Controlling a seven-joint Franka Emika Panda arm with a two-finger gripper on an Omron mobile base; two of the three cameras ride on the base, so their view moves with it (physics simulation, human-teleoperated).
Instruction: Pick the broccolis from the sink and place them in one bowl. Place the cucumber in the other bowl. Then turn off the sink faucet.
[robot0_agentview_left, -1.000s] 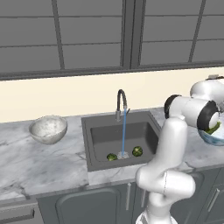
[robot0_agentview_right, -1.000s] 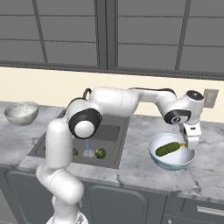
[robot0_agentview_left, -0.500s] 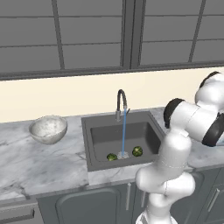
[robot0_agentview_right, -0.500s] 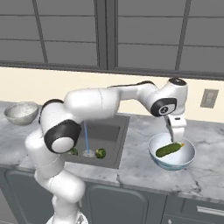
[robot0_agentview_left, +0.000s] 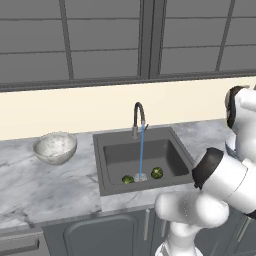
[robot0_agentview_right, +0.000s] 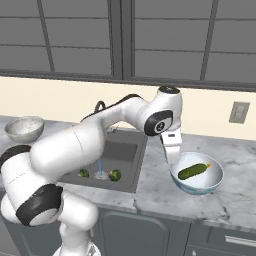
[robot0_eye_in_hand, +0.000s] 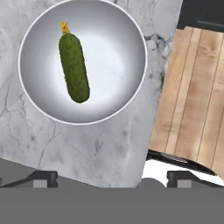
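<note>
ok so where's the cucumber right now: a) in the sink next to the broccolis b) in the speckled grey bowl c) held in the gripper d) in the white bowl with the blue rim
d: the cucumber lies inside the white blue-rimmed bowl on the counter right of the sink, while the open gripper holds nothing and both broccolis sit in the basin.

Gripper (robot0_agentview_right: 172, 161) swung leftward from beyond the far right rim of the blue-rimmed bowl (robot0_agentview_right: 212, 184) to its near left edge, toward the sink (robot0_agentview_right: 125, 150). Elbow and forearm swept across with it, now crossing above the basin. Jaws eased a touch wider, holding nothing.
</note>
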